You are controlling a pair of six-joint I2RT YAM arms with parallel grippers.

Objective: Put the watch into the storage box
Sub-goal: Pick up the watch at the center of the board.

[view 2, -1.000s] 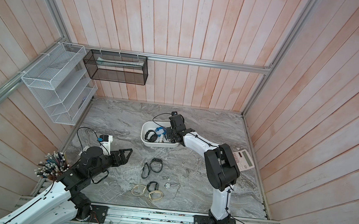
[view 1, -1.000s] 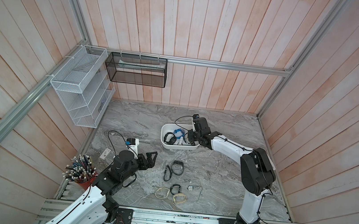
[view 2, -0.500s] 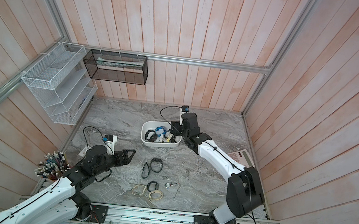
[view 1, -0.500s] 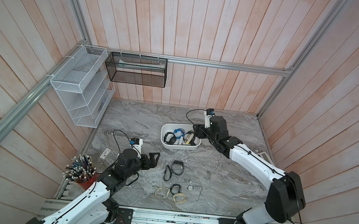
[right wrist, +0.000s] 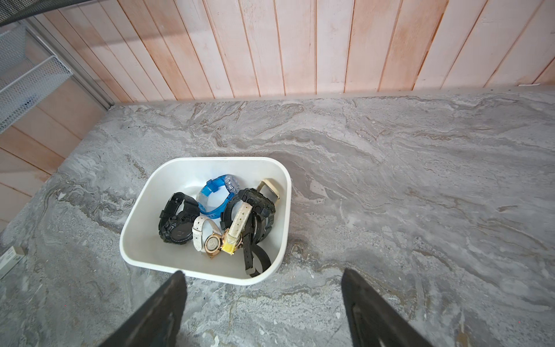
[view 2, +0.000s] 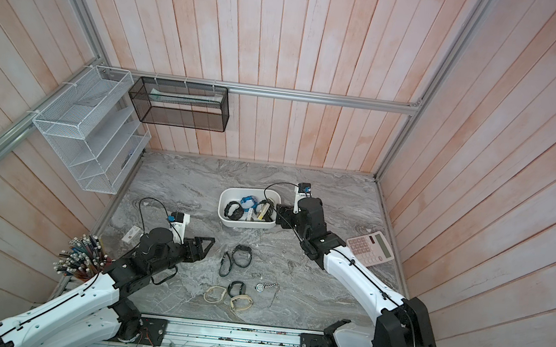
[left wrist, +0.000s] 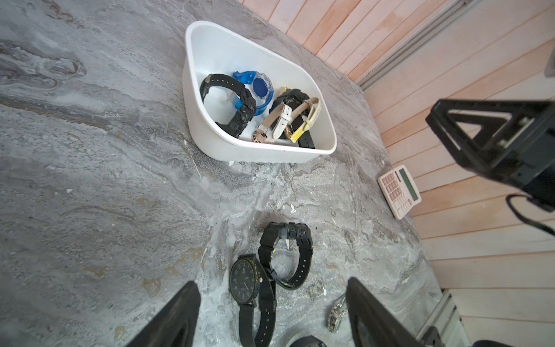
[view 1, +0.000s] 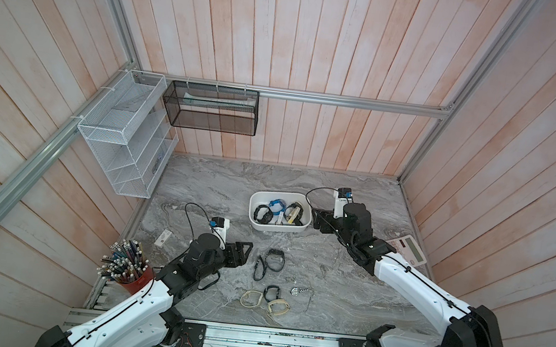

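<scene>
- The left fingers are spread and empty just beside a black round-dial watch lying on the marble surface, well apart from the white storage box.
- The right fingers are spread and empty near the box's rim; a blue watch and several others lie heaped inside.

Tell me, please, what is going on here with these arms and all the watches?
Two robot arms are putting watches into the white storage box. Several watches already lie inside it. The right gripper is open and empty, just beside the box. The left gripper, also open and empty, faces two black watches on the table without touching them. A few more watches wait nearer the robot's base.
</scene>
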